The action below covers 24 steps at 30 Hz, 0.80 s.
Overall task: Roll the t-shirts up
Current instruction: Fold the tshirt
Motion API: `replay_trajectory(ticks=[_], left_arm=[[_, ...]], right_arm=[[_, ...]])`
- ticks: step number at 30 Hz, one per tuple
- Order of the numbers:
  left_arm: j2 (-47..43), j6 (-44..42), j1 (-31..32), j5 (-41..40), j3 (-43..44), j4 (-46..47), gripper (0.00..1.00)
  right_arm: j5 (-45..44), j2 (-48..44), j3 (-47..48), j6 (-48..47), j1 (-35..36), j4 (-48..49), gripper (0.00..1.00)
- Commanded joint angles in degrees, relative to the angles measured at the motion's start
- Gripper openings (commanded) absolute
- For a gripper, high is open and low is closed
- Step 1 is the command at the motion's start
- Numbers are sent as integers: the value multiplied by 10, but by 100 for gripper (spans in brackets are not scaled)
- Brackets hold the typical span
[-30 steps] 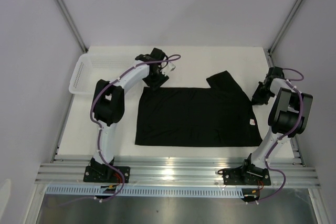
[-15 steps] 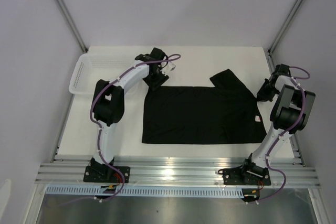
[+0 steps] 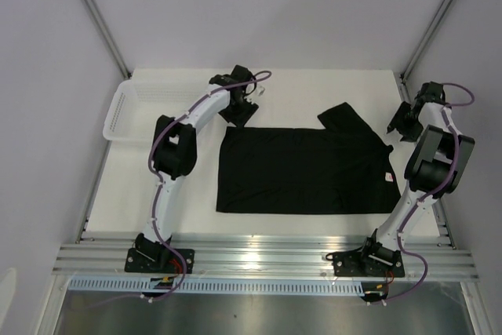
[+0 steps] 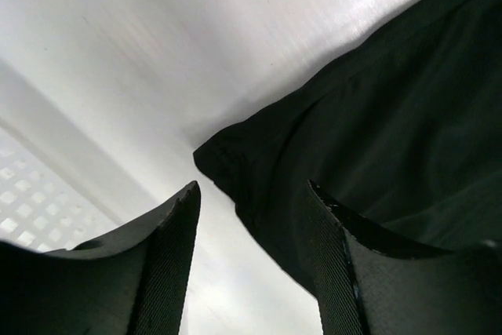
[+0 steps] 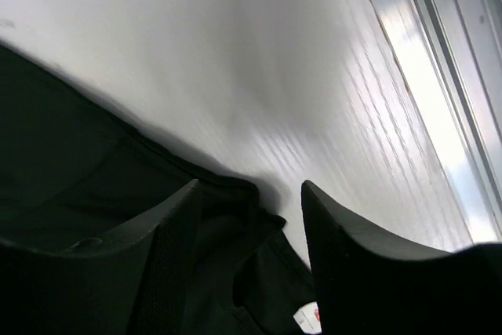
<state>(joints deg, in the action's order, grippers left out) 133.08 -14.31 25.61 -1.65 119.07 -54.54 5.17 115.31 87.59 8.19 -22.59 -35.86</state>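
The black t-shirt (image 3: 306, 172) lies spread flat in the middle of the table, one sleeve (image 3: 339, 118) folded up at its far right and a pale neck label (image 3: 386, 177) at its right edge. My left gripper (image 3: 238, 111) hovers open over the shirt's far left corner (image 4: 235, 162), and that corner shows between the parted fingers without being pinched. My right gripper (image 3: 398, 125) hangs open just past the shirt's far right edge, with the collar (image 5: 259, 217) and the label (image 5: 306, 318) below its jaws and nothing held.
A white mesh basket (image 3: 125, 110) stands at the table's left edge, and its wall shows in the left wrist view (image 4: 31, 202). A metal frame rail (image 5: 447, 76) runs close beside the right gripper. Aluminium rails (image 3: 259, 256) line the near edge.
The t-shirt has slid to the right across the table. The right gripper has opened, let go of the shirt's edge and drawn back toward the far right. The left arm followed rightward.
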Motion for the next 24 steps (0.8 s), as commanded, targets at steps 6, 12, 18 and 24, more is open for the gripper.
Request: replay_trajectory(ticks=[6,12,18,24], left_arm=[[-21,139,-21,66,-4,-11,62],[-3,155,-25,19,-7,-4,68],[29,146,-32,19,32,-6,72],[51,147,-43,48,67,-35,60]], right_arm=[[17,29,35,-20,67,38,54],[13,91,81,-26,79,18,51],[2,103,87,-29,81,18,50],[7,107,87,-26,84,19,42]])
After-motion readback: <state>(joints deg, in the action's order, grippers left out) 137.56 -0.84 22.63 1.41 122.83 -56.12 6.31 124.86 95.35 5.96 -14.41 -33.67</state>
